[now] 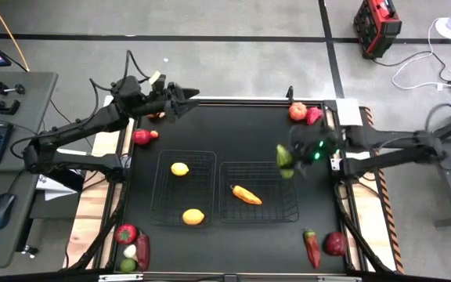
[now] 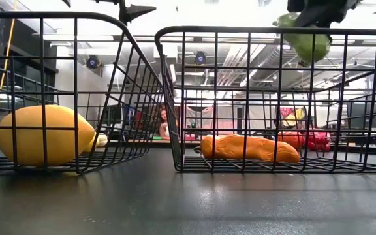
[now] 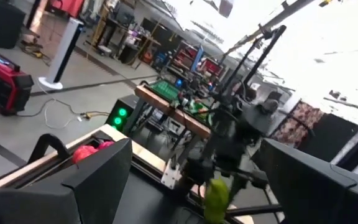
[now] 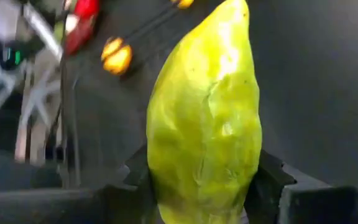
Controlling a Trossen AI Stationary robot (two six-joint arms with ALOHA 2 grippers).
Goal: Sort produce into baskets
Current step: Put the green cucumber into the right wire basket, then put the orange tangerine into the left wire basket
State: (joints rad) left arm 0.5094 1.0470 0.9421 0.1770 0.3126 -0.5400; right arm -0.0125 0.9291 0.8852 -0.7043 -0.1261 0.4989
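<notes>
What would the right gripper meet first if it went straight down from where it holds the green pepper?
Probably the right-hand black wire mesh basket. The right gripper, shut on the green pepper, hangs above that basket's upper right corner in the high view; depth is unclear, so it might land on the rim or just inside.

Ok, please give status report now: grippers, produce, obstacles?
Right gripper shut on green pepper, raised by right wire basket. Left gripper open, waiting at far edge. Path clear.
</notes>
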